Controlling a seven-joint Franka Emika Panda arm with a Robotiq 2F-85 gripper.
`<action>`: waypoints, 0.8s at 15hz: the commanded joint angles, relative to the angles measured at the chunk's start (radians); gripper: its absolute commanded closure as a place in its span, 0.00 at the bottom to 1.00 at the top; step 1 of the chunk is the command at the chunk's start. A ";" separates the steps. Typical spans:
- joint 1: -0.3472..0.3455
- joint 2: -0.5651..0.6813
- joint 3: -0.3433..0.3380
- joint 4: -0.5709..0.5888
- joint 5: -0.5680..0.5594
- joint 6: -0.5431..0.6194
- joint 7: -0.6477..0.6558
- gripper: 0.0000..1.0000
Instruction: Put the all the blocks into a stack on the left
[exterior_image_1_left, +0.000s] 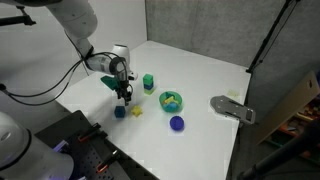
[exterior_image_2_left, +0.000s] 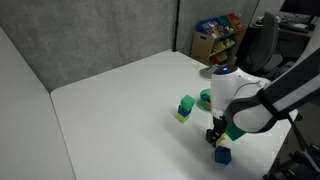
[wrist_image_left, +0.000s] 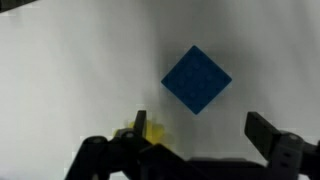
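Note:
A blue block (wrist_image_left: 196, 79) lies on the white table, seen from straight above in the wrist view. My gripper (wrist_image_left: 198, 125) is open and empty, its fingers apart just below the block in that view. In both exterior views the gripper (exterior_image_1_left: 124, 95) (exterior_image_2_left: 217, 136) hangs a little above the blue block (exterior_image_1_left: 119, 112) (exterior_image_2_left: 222, 155). A yellow block (exterior_image_1_left: 137, 112) (wrist_image_left: 152, 130) lies close beside it, by one finger. A green block on top of a blue one (exterior_image_1_left: 148, 82) (exterior_image_2_left: 186, 107) stands farther back.
A green bowl (exterior_image_1_left: 171, 100) with small things inside sits near the blocks. A round blue object (exterior_image_1_left: 177, 124) lies in front of it. A grey device (exterior_image_1_left: 232, 107) sits at the table's far side. The table edge (exterior_image_1_left: 110, 140) is close to the blue block.

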 joint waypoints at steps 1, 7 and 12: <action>0.033 0.008 -0.037 -0.041 -0.015 0.067 0.084 0.00; 0.056 0.058 -0.063 -0.064 0.001 0.151 0.152 0.00; 0.073 0.090 -0.067 -0.066 0.011 0.205 0.168 0.00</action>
